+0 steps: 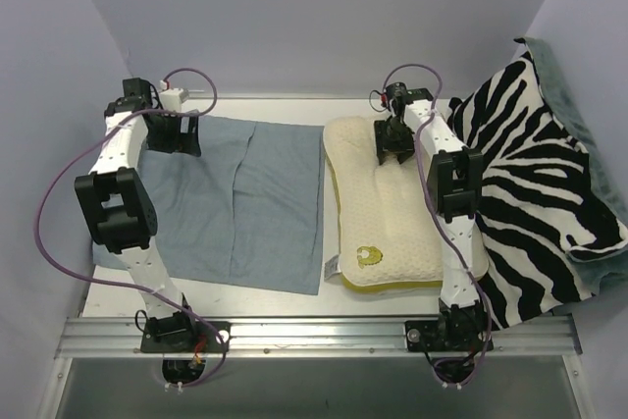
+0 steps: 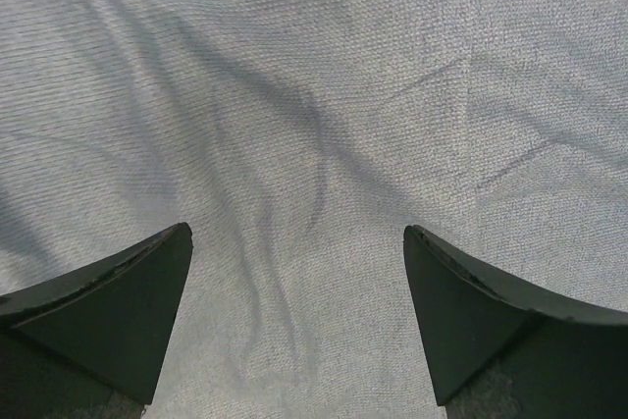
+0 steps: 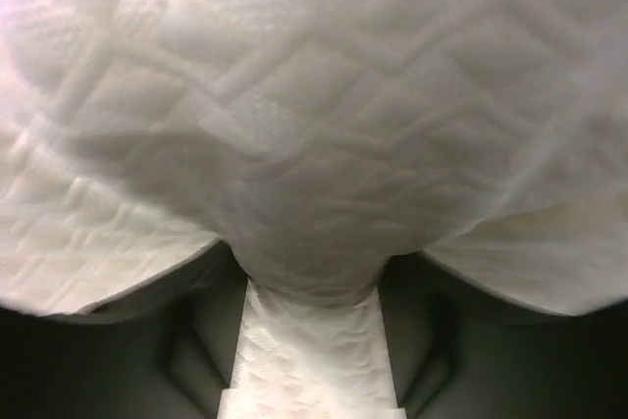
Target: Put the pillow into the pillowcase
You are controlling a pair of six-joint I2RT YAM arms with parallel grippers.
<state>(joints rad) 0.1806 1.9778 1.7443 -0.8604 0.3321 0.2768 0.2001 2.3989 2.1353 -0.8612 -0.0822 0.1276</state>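
The cream-white pillow (image 1: 383, 213) with a yellow edge band and a yellow logo lies flat right of centre. The blue-grey pillowcase (image 1: 235, 203) lies spread flat to its left. My right gripper (image 1: 394, 147) is at the pillow's far end, shut on a pinched fold of the dimpled pillow fabric (image 3: 314, 144), which fills the right wrist view. My left gripper (image 1: 175, 134) hovers over the far left corner of the pillowcase, open and empty. In the left wrist view the wrinkled pillowcase cloth (image 2: 314, 125) lies under the gripper (image 2: 297, 233), both fingers apart.
A zebra-striped cloth (image 1: 535, 174) with green backing is draped over the right side, touching the pillow's right edge. A metal rail (image 1: 314, 336) runs along the near edge. Grey walls close in the back and sides.
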